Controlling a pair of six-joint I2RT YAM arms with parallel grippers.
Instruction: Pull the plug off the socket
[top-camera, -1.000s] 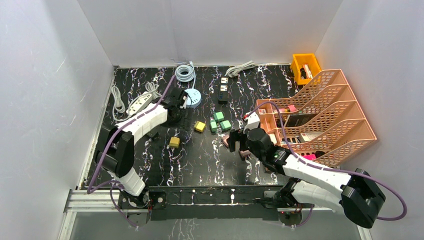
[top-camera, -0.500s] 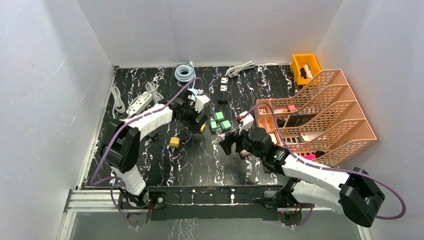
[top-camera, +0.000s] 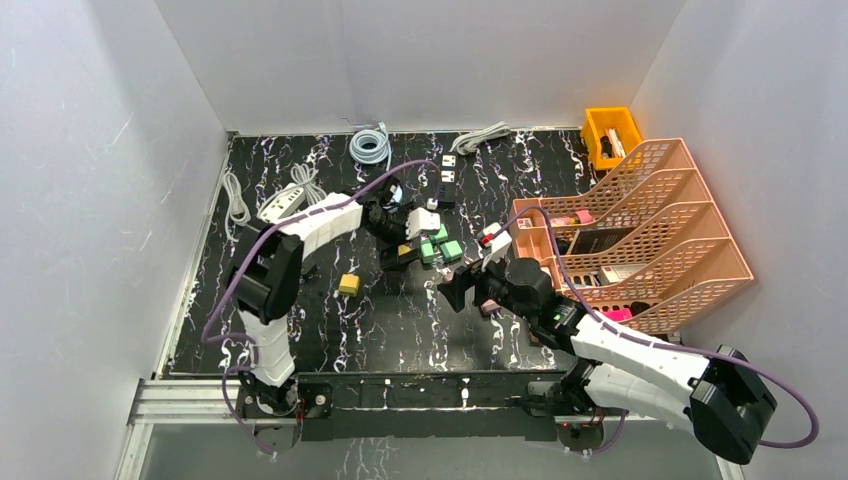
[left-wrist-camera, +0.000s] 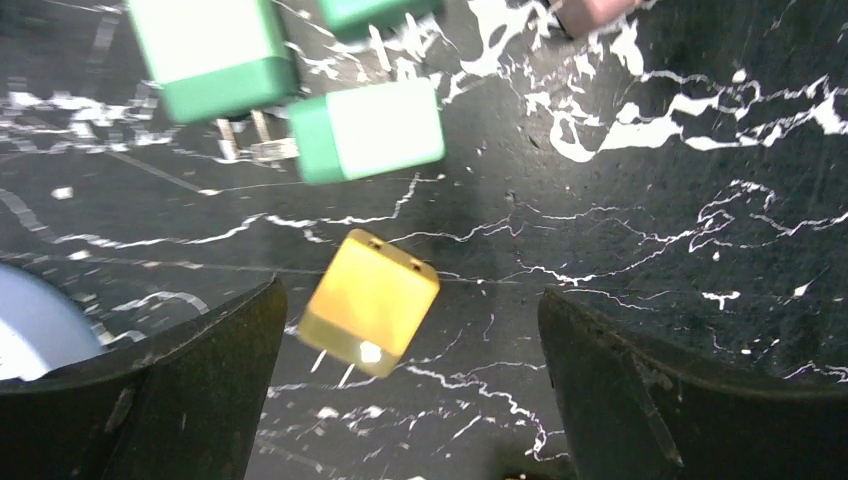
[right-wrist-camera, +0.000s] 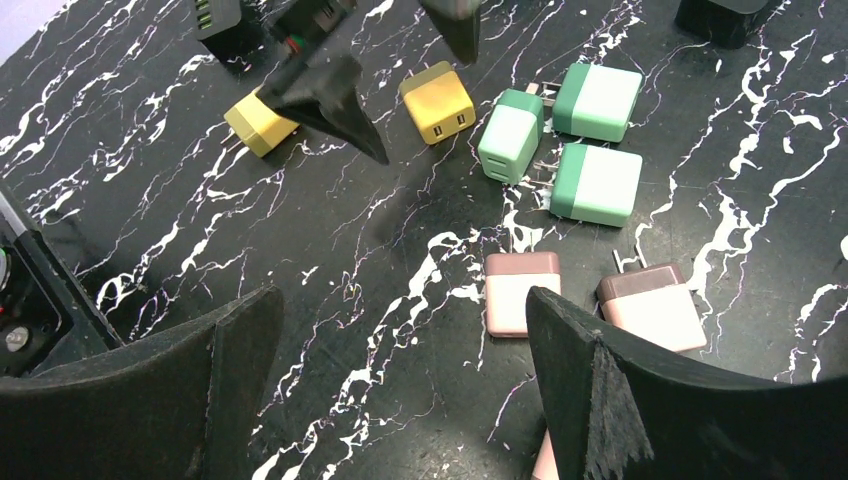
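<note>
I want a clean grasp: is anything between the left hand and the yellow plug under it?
Nothing visible does. The left hand is open, and the yellow plug lies bare on the table between its fingers. The nearest green plug sits beyond it, apart.

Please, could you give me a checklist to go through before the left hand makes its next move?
1. Left hand open: ok.
2. Yellow charger between its fingers: ok.
3. Yellow charger apart from nearest green charger: ok.
4. Yellow charger plugged in a socket: not ok, it lies loose, prongs bare.
5. Right hand open, holding nothing: ok.
6. Any plug in the white power strip: cannot tell.
</note>
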